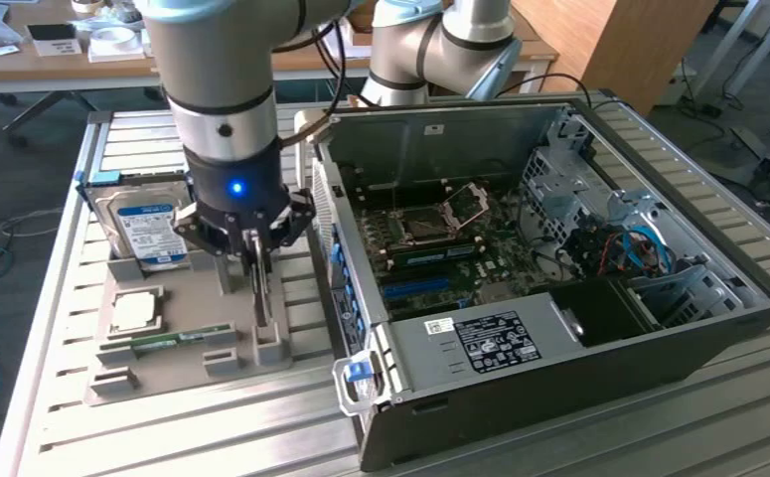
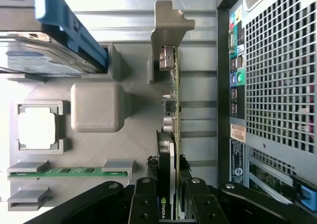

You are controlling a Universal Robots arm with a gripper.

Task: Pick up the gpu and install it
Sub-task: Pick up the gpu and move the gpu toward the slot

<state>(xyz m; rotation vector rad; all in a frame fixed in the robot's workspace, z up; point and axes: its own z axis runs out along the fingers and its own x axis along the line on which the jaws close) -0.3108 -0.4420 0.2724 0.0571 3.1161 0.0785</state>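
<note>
One step looks nearly done, the gripper (image 2: 170,187) pinching the gpu (image 2: 171,102) narrowly between its fingers, while the card hangs on edge above the grey tray (image 1: 173,373) just beside the open computer case (image 1: 491,407) — lifted, not yet installed.

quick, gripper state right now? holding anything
Gripper: closed on the thin dark graphics card with silvery bracket, which hangs edge-on above the grey tray.
</note>
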